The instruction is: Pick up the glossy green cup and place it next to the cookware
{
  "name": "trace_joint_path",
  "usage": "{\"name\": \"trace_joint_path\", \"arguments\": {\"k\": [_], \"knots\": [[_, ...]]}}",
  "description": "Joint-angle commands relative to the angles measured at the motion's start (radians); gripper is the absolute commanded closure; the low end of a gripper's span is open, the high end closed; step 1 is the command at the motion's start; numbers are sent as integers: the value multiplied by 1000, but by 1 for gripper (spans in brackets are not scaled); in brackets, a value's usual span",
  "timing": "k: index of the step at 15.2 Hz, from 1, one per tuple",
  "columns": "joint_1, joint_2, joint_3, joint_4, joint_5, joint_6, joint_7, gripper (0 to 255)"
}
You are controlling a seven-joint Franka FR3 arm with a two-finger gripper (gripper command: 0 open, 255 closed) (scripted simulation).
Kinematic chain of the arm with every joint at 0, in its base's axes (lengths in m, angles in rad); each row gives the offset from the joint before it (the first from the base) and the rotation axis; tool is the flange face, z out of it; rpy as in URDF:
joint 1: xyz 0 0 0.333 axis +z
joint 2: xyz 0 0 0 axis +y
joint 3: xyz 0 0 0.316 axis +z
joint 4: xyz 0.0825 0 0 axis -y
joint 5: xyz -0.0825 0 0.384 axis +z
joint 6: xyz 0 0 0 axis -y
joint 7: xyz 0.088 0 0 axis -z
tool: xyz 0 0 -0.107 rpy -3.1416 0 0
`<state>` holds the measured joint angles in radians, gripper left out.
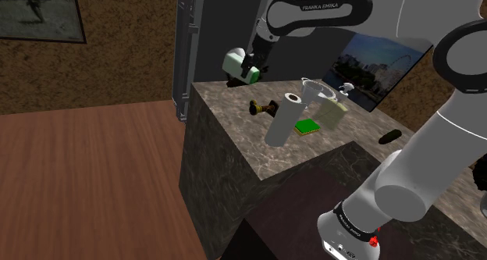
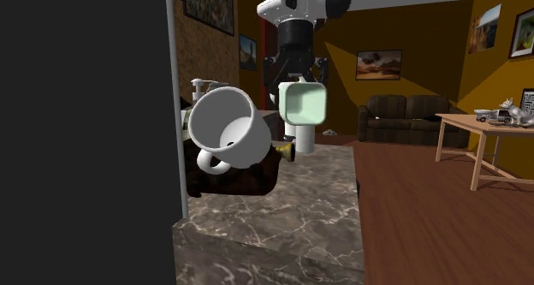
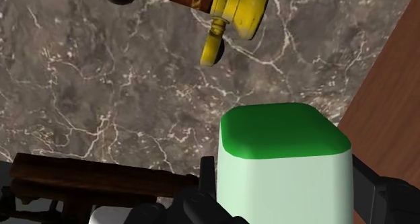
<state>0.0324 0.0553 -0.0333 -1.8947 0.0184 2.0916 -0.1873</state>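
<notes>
A pale green cup [image 1: 238,64] with a darker glossy green bottom [image 3: 283,132] hangs in the air, and my gripper [image 1: 248,68] is shut on it. The black fingers [image 3: 206,183] clasp the cup's [image 3: 286,182] sides. It hovers above the far end of the dark marbled counter [image 1: 234,118], close to that counter's edge. From the second exterior view the cup [image 2: 302,102] hangs under the gripper [image 2: 300,85], its open square mouth turned toward the camera. A brown object with a yellow end [image 3: 222,4] lies on the stone just beyond the cup. I cannot tell which item is the cookware.
A white cylinder [image 1: 282,119] stands mid-counter with a green sponge [image 1: 307,126] beside it. A white mug [image 2: 227,129], a beige block [image 1: 333,115] and a black oblong [image 1: 390,136] lie farther along. A dark wooden piece [image 3: 94,179] sits under the hand. Wood floor [image 3: 397,68] lies beyond the edge.
</notes>
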Motion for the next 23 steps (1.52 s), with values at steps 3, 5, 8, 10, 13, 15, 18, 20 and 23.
{"name": "trace_joint_path", "arguments": {"k": [3,5,8,10,13,15,18,20,23], "knots": [[-23,-33,-20,-23,6,-11,-46,255],[-45,-61,-42,-56,11,-6,-91,255],[-77,-95,-76,-97,18,-2,-161,255],[-99,-114,-100,-118,21,-2,-208,255],[-131,-136,-137,-141,25,-3,-280,255],[-153,-145,-163,-150,27,-5,-329,255],[-185,-153,-204,-156,32,-10,-403,255],[-206,-152,-231,-154,36,-15,-453,255],[-238,-145,-273,-143,44,-23,-530,255]]}}
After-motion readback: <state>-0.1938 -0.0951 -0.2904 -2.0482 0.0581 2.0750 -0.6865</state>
